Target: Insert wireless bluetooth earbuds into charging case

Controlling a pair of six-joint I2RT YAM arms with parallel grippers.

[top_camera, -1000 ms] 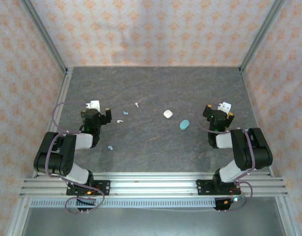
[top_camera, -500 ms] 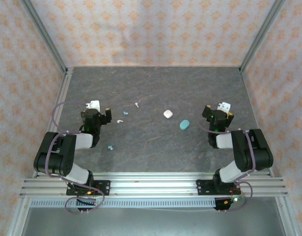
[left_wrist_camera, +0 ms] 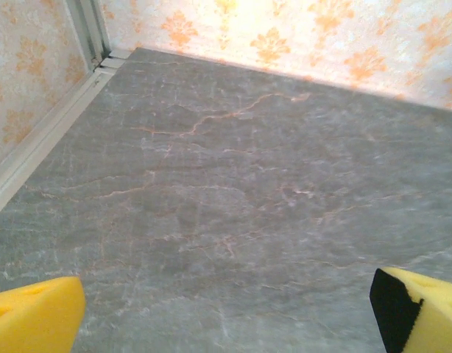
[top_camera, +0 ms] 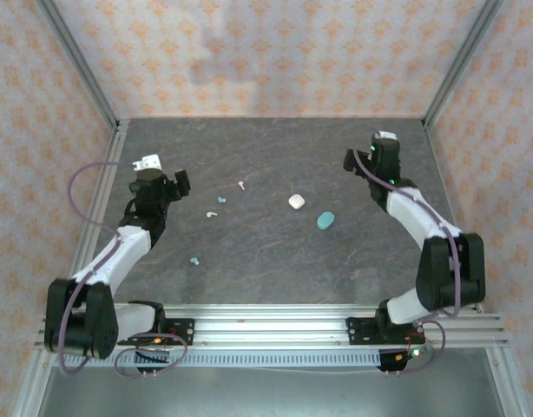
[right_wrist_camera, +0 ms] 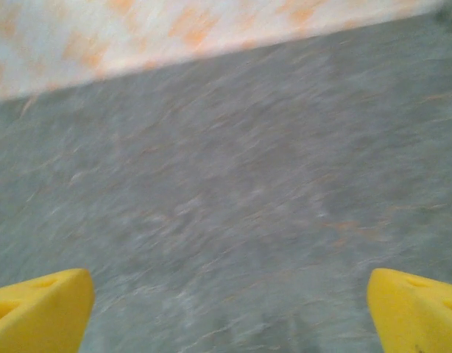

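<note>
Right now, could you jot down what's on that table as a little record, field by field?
surface: dark grey stone-look table
white case: near the middle
teal case: beside the white one, to its near right, apart from it
white earbuds: two, loose, left of the cases; the second lies nearer the arms
teal earbuds: two, loose; the second lies nearest the arms
left pincer: open, empty
right pincer: open, empty

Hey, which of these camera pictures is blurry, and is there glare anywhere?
Right wrist view: smeared by blur, the veins of the table streaked into soft lines. Left wrist view: sharp on the stone, but the wallpaper washes out in bright glare along the top. Top view: evenly lit and sharp.
</note>
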